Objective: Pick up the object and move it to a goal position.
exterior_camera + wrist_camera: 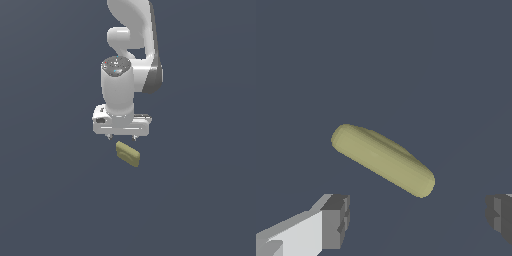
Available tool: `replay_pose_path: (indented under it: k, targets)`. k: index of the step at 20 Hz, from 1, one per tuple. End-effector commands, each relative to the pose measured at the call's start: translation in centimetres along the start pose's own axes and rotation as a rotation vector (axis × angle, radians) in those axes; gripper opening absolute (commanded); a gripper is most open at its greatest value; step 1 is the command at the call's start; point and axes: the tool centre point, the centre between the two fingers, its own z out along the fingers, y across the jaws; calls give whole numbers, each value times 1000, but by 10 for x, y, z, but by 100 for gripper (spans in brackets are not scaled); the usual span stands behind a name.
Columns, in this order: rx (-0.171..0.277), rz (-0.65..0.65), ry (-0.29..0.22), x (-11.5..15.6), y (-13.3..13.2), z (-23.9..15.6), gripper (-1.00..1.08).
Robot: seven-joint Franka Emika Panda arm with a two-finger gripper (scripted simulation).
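Hanging over plain dark ground, the white arm (127,75) points its gripper (122,137) straight down. Jaws stand spread wide, holding nothing; both dark fingertips (336,220) are clear of contact. The olive-yellow block (128,154) stands on edge and skewed just below the gripper, slightly toward the exterior view's right, untouched.

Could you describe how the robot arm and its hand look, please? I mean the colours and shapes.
The arm is glossy white, with rounded, bulbous links and dark grey joint sections. One joint has a grey round cap with a small blue mark. The hand has a white boxy body; its fingers are white with dark grey blocky tips. No cables are visible.
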Motion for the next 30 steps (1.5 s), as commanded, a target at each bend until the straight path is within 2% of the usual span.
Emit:
replay_pose_path:
  k: [1,12,20,30]
  targets:
    - [0,0,0,0,0,0,100]
    - [21,-41,20,2,-16,-5,100]
    - [20,-57,19,2,-15,-5,100]
    - [13,-202,11,4,-16,1,100]
